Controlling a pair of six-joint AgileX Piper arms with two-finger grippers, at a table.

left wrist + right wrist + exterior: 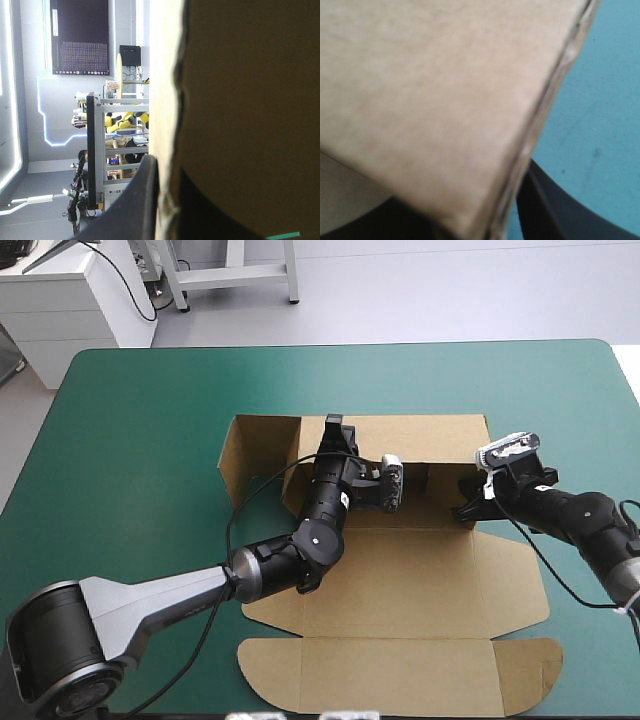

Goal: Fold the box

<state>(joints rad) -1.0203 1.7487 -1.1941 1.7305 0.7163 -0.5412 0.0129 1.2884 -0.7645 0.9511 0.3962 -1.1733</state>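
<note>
A: Grip check: left gripper?
B: All but closed on the box, pinching its raised far wall's top edge.
A: And the right gripper?
B: Closing on a raised board edge at the box's right side. Below and in front of both, floor and lid lie flat on the teal-green cover.

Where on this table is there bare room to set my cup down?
Bare teal-green cover lies left of the box, and in the strip between its raised back wall and the table's far edge. Crowded: the box's back wall and right side, where the left gripper clamps and the right gripper is closing.
</note>
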